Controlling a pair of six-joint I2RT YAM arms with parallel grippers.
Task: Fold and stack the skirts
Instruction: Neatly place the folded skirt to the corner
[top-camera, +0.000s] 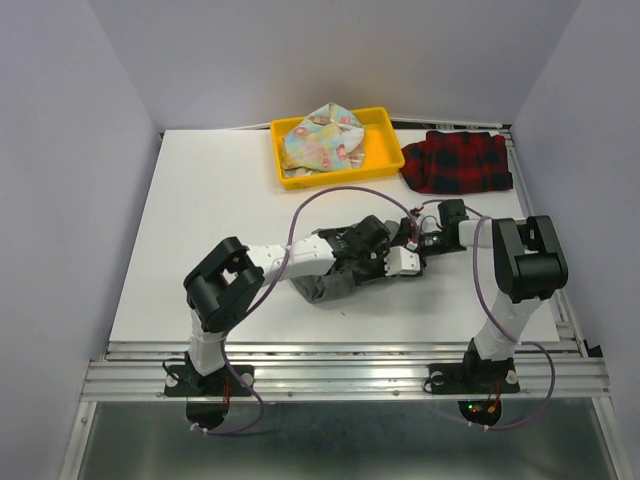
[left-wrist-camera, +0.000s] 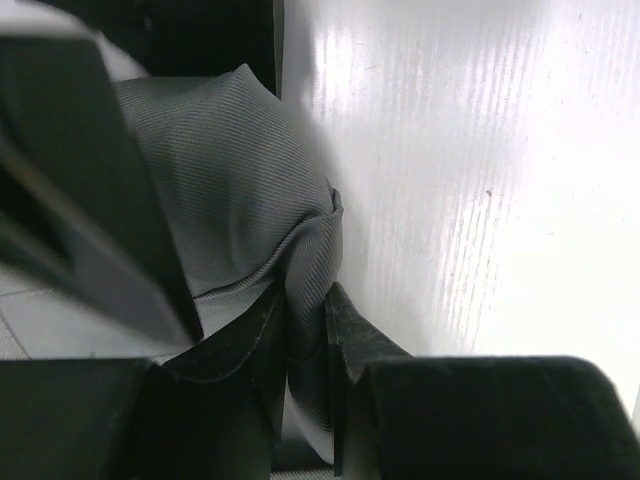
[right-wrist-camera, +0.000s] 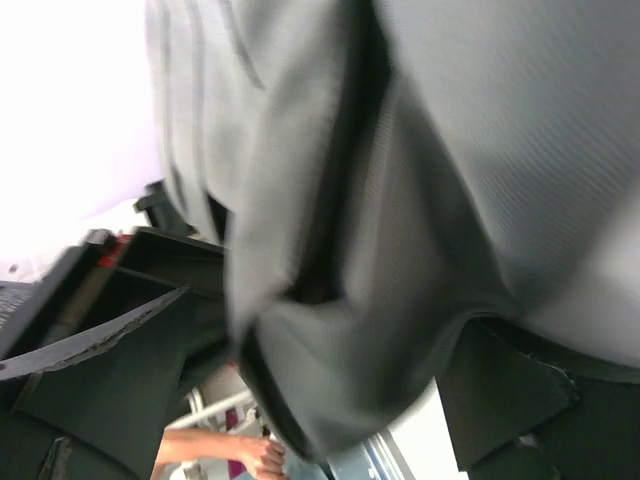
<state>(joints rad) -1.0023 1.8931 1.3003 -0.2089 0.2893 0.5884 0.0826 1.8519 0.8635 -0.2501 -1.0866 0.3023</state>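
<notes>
L pincer nips grey skirt, R pincer wide open — plaid skirt, flowery skirt untouched at far edge.

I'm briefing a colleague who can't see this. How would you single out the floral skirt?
On the white table, look to the far edge for the yellow tray. The floral skirt lies crumpled inside it, pastel-printed, unlike the red-and-black plaid skirt beside the tray.
</notes>
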